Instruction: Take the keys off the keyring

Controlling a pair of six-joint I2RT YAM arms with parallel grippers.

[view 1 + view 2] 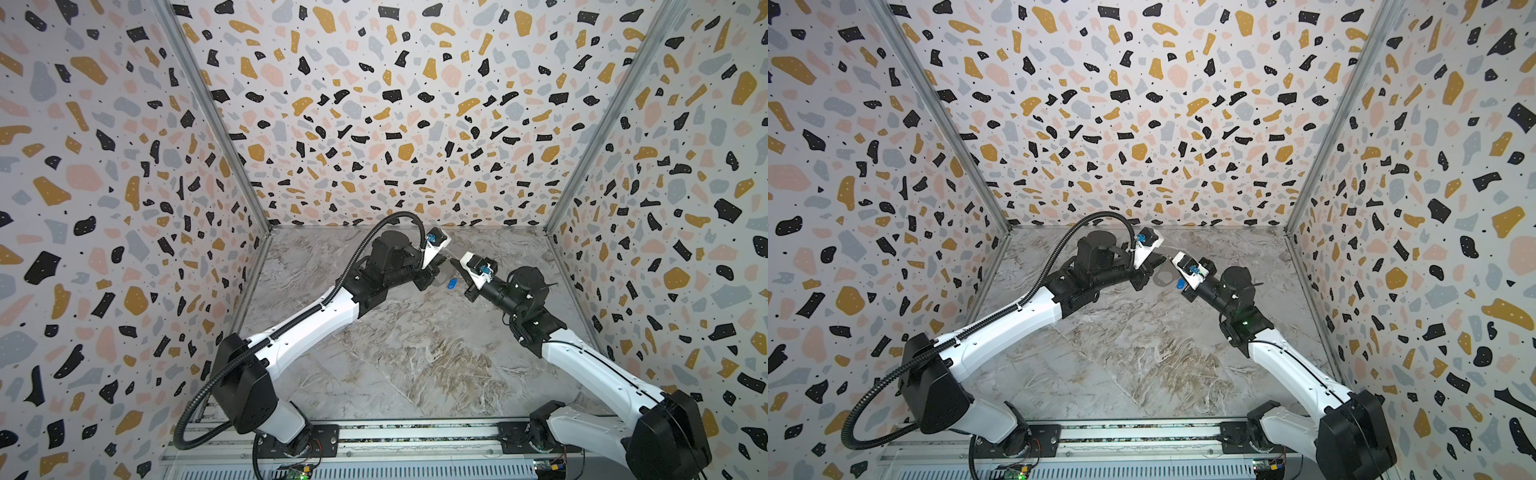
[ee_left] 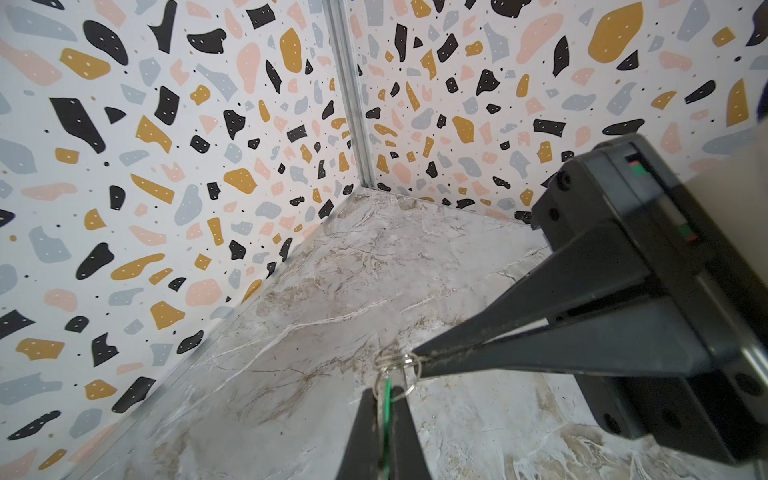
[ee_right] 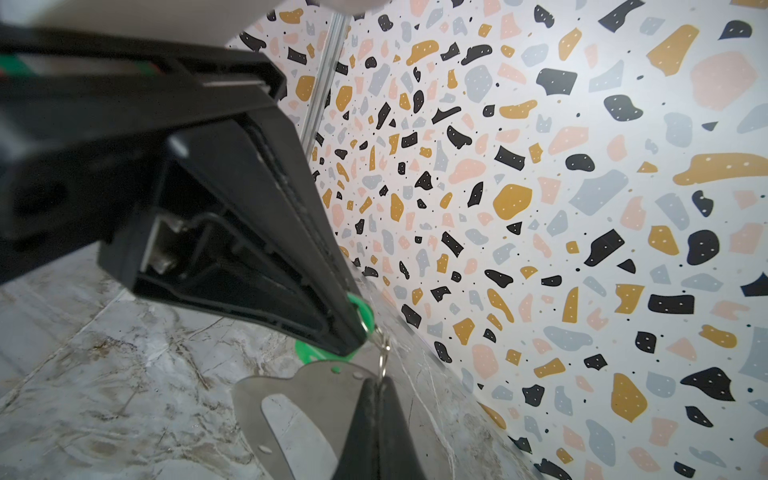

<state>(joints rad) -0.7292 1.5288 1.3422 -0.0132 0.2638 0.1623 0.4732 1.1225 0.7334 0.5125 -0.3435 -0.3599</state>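
Your blue key hangs in the air below the grippers. The green key is still linked: left gripper pinches its tag, right gripper clamps the keyring.

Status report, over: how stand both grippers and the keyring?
Left gripper shut on green tag. Right gripper shut on wire ring at keyring. Blue tag beside keyring, link unclear. Nothing in the way.

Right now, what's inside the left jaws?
The green tag, clamped. Its holed end and a small wire ring stick out past the tips. The tag's middle is covered by the left jaws, and no key blade shows.
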